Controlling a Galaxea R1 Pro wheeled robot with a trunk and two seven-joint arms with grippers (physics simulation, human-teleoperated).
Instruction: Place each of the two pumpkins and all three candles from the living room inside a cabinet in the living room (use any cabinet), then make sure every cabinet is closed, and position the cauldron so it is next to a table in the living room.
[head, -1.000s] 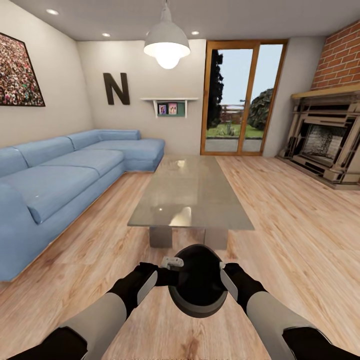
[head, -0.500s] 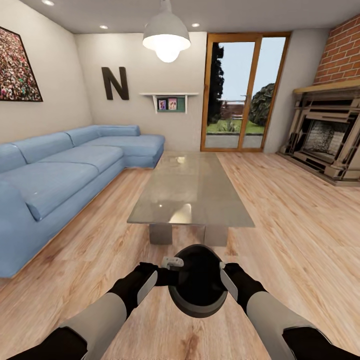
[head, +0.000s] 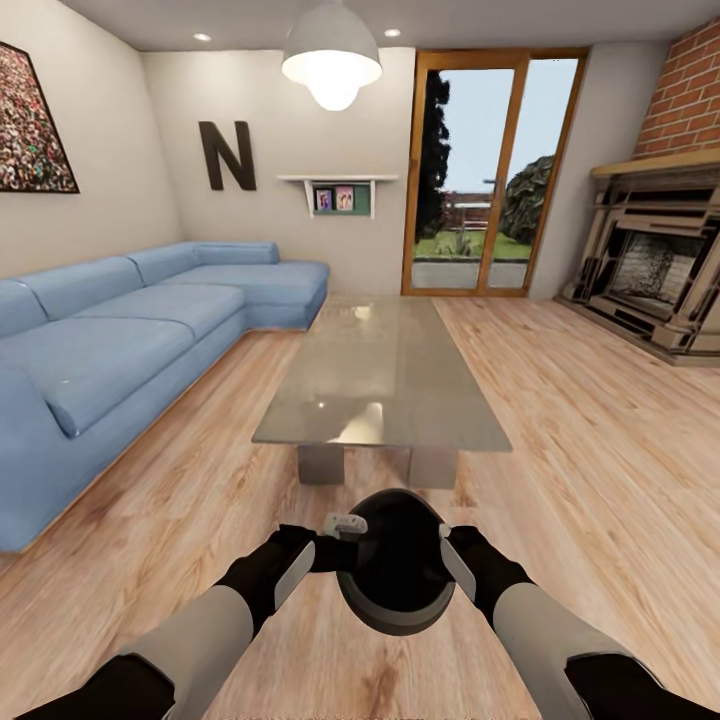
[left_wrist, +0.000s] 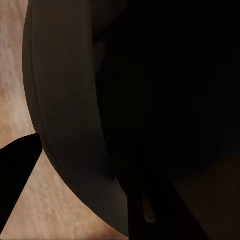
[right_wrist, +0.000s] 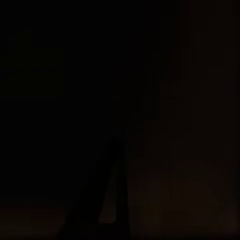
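The left hand (head: 322, 548) and the right hand (head: 452, 552) press on opposite sides of the cauldron (head: 395, 562), carrying it between them above the plank floor (head: 590, 440); whether either hand's fingers actually clamp the rim, I cannot tell. Left stands a blue sofa (head: 110, 350), ahead the glass table (head: 380, 375), right the fireplace (head: 655, 270).
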